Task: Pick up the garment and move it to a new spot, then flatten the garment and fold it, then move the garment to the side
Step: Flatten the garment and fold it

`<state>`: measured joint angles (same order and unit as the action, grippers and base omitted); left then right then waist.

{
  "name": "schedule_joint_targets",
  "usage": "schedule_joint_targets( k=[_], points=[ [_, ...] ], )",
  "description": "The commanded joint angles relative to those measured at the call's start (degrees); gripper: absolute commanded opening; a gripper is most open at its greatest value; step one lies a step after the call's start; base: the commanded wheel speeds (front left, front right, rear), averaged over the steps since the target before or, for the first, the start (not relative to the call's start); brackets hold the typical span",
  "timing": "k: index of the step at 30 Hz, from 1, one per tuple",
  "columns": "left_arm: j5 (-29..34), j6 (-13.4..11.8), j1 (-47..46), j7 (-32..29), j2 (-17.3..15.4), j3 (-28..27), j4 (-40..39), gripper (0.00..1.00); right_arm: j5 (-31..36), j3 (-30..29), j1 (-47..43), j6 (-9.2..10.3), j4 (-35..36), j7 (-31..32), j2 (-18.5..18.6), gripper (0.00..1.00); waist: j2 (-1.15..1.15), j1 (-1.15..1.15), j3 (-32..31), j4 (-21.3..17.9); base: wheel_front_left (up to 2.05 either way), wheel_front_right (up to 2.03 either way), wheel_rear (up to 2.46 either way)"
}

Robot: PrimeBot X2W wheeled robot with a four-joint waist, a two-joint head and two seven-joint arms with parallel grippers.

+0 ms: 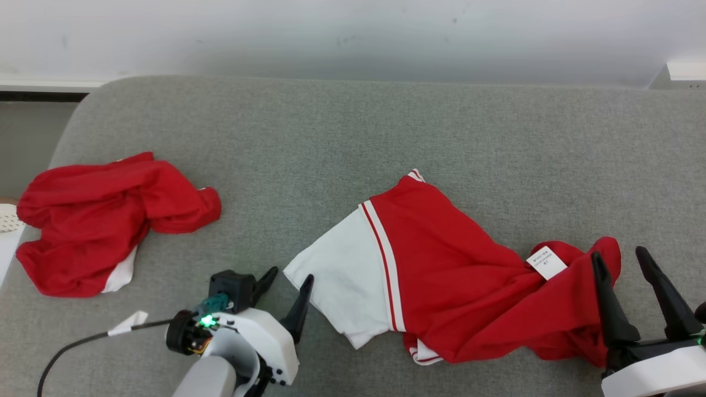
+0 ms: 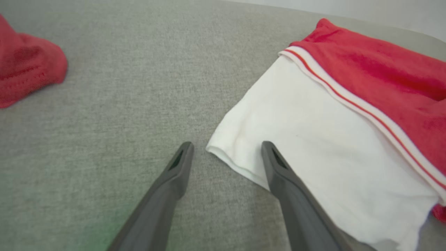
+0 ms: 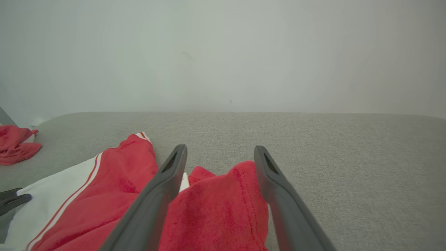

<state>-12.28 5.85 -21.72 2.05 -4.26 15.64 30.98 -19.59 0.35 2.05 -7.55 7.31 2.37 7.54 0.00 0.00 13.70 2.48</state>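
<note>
Left wrist view gives us our left gripper with both dark fingers spread wide and the garment's white corner between them, not gripped, above the grey cushion. The finger toward 3 o'clock overlaps the white corner of the garment; we cannot tell whether it touches. Our right gripper is likewise fully spread and grips nothing, and the garment's bunched red end shows between its fingers at 4 o'clock in the head view.

The garment lies crumpled from the cushion's centre toward 4 o'clock. It has a white panel at its 8 o'clock end, then a white band with a thin red stripe, then wrinkled red cloth folded over itself. A white tag lies on the red part, its print too small to read. We cannot make out what kind of garment it is.

At 9 o'clock, well apart, sits a red heap with a little white showing. Beside it a pale thing is cut off by the frame edge.
</note>
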Motion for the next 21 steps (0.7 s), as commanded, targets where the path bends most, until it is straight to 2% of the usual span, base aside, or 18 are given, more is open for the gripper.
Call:
schedule_joint_targets(
  k=[1, 4, 5, 6, 7, 21],
  points=[
    [-1.05, 0.16, -1.08, -0.91, 0.02, 0.29, 1.95, 1.0, -0.03, -0.95, -0.38, 0.12, -0.51, -0.17, 0.56, 1.0, 0.0, 0.0, 0.36, -0.42, 0.0, 0.0, 0.0],
    [-1.59, 0.54, -1.91, -2.59, 0.09, 1.16, 4.91, 1.0, -0.23, -2.64, -0.74, 0.12, -1.71, 0.07, 1.23, 1.0, 0.0, 0.0, 0.69, -0.76, 0.0, 0.0, 0.0],
    [-1.57, 0.67, -2.15, -2.87, 0.11, 1.5, 5.64, 0.95, -0.26, -3.23, -0.71, 0.12, -2.31, 0.15, 1.56, 1.0, 0.0, 0.0, 0.78, -0.83, 0.0, 0.0, 0.0],
    [-1.65, 0.75, -2.51, -2.41, 0.13, 1.69, 6.12, 0.24, -0.25, -3.59, -0.66, 0.12, -3.01, 0.42, 1.9, 1.0, 0.0, 0.0, 0.88, -0.9, 0.0, 0.0, 0.0],
    [-2.12, 0.89, -2.68, -2.65, 0.2, 1.92, 6.8, 0.0, -0.4, -3.59, -0.41, 0.12, -3.57, 0.46, 2.26, 1.0, 0.0, 0.0, 0.99, -0.96, 0.0, 0.0, 0.0],
    [-3.45, 1.19, -5.45, 0.9, 0.6, 3.69, 10.84, 0.0, -5.28, 5.61, 8.31, 0.13, -11.35, 3.17, 9.15, 1.0, 0.0, 0.0, 2.24, -0.16, 0.0, 0.0, 0.0]
  ],
)
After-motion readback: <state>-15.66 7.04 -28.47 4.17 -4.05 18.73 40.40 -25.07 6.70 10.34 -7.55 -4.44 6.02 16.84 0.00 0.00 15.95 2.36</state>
